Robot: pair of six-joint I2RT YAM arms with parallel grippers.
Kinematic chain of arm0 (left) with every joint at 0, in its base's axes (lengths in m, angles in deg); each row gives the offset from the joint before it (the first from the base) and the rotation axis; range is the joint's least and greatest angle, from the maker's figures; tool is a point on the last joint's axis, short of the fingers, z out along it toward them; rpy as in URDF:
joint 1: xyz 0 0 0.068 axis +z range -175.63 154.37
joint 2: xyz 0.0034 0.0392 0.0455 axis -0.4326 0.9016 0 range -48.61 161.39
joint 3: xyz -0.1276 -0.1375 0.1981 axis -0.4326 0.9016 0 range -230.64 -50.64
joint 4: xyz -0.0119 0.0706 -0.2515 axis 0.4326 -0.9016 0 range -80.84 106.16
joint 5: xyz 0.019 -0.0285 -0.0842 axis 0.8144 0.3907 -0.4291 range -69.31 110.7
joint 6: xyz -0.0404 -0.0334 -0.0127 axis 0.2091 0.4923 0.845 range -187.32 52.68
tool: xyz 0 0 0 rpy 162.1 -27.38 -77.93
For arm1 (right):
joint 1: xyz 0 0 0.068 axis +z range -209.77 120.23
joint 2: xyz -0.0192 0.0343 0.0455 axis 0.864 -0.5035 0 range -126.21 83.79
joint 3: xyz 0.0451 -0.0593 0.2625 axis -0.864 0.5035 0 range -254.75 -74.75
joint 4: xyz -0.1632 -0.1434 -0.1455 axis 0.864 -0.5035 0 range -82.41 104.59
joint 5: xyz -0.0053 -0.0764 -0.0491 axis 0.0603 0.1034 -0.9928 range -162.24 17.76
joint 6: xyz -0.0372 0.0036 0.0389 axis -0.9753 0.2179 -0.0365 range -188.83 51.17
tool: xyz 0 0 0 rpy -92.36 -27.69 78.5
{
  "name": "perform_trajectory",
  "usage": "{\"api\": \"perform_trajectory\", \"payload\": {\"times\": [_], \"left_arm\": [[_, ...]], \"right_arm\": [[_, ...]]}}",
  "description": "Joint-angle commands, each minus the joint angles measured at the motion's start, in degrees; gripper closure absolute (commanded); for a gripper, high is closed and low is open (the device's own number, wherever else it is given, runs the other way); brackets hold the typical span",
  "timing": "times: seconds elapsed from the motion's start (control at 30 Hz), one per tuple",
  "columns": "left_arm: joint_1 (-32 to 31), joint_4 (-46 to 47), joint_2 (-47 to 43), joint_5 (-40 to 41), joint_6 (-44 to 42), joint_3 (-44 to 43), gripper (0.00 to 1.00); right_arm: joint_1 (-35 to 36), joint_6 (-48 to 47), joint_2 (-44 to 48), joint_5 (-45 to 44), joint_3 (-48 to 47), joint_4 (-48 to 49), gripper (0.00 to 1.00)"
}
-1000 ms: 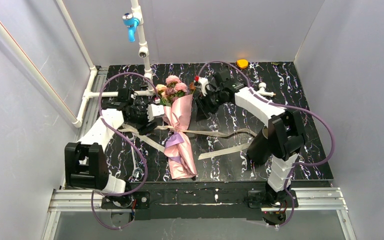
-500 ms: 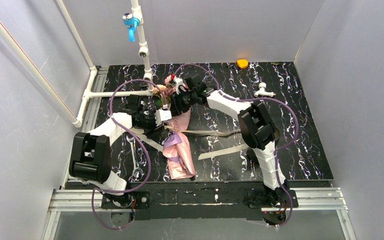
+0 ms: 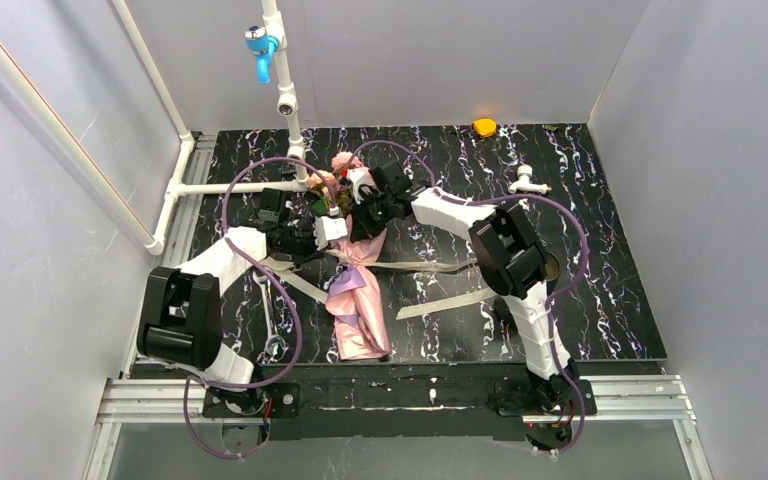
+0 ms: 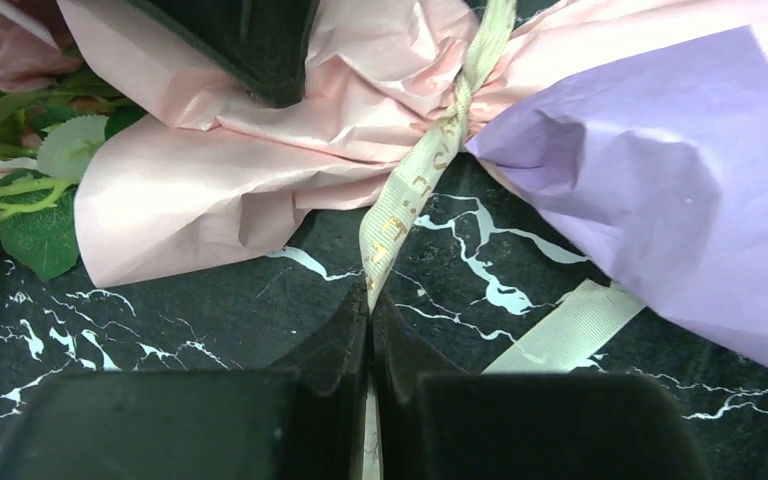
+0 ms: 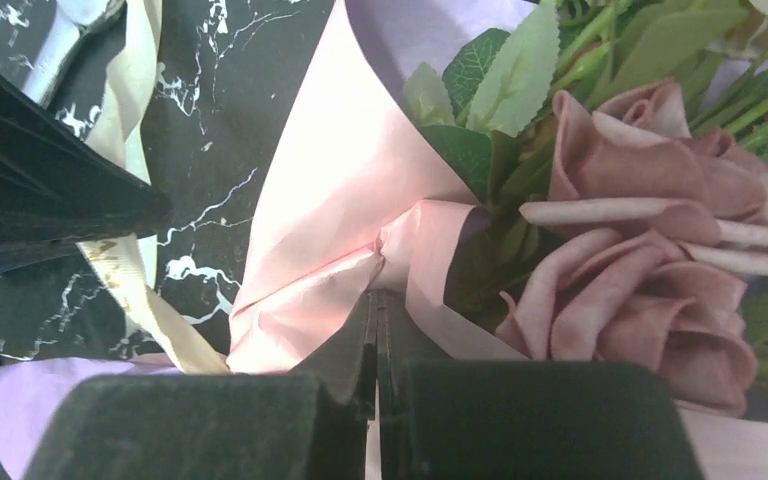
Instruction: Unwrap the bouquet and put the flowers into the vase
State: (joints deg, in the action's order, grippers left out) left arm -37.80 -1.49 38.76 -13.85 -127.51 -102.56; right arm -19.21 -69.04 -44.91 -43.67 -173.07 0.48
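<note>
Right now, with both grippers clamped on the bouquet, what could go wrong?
1. The left gripper pinches the beige ribbon, which cinches the pink paper; pulling may drag the whole bouquet rather than loosen it.
2. The right gripper holds only a thin fold of that paper beside the roses; it could tear or slip free.
</note>
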Motion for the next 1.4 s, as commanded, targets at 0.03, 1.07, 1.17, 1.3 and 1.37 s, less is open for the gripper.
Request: {"api": "perform_trajectory", "payload": {"times": [0.03, 1.07, 1.17, 1.3, 1.37], "left_arm": [[-1.34, -3.71, -5.46, -4.06, 2.11, -2.82, 1.00], [-5.88, -3.97, -12.13, -8.62, 11.38, -2.50, 1.00], [-8.46, -4.20, -14.72, -10.47, 15.18, -4.16, 1.00], [-8.13, -4.78, -13.08, -4.69, 20.63, -5.56, 1.00], [-6.56, -5.30, -11.02, -1.89, 23.62, -6.24, 1.00]], "right_arm": [[-0.13, -9.97, -1.10, -6.49, 0.63, -6.54, 0.99], [-0.21, -24.08, 4.04, -7.19, 10.13, -12.27, 0.99], [-0.21, -24.29, 4.16, -6.62, 11.24, -11.11, 0.99], [-0.54, -26.09, 4.69, -4.55, 11.80, -10.91, 0.99], [-0.75, -27.01, 5.11, -3.33, 12.30, -10.81, 0.99]]}}
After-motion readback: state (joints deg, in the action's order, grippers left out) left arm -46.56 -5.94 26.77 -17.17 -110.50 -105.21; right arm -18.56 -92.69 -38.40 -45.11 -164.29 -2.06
